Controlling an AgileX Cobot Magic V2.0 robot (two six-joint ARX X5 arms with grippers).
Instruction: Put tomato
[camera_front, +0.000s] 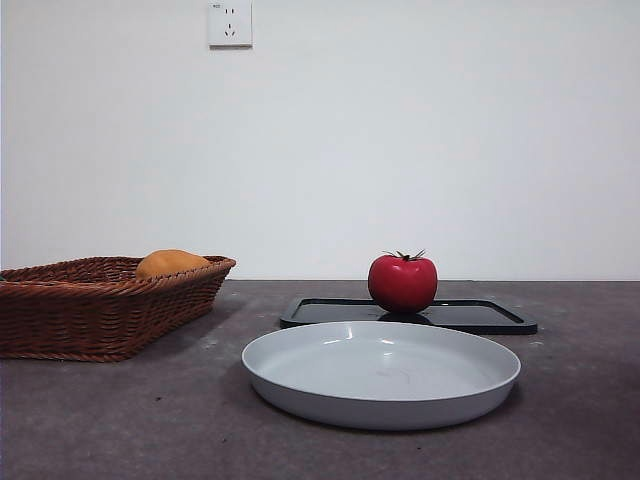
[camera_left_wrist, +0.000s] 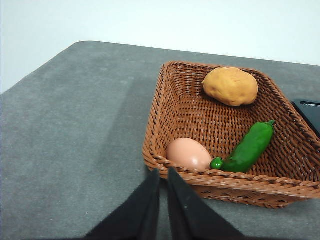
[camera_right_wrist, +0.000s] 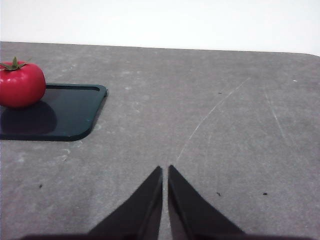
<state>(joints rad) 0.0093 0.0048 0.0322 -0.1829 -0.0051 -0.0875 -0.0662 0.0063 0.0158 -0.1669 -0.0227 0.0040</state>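
Note:
The glossy red tomato (camera_front: 402, 283) with a dark green stem stands upright on a flat black tray (camera_front: 480, 316) at the middle right of the front view. It also shows in the right wrist view (camera_right_wrist: 21, 84) on the same tray (camera_right_wrist: 65, 112). My right gripper (camera_right_wrist: 165, 172) is shut and empty above bare table, well apart from the tomato. My left gripper (camera_left_wrist: 163, 175) is shut and empty, just outside the near rim of the wicker basket (camera_left_wrist: 165, 95). Neither arm shows in the front view.
A shallow grey plate (camera_front: 380, 372) sits in front of the black tray. The brown wicker basket (camera_front: 90, 305) stands at the left and holds an orange-yellow rounded fruit (camera_left_wrist: 230, 86), a pale egg (camera_left_wrist: 189, 154) and a green pepper (camera_left_wrist: 248, 146).

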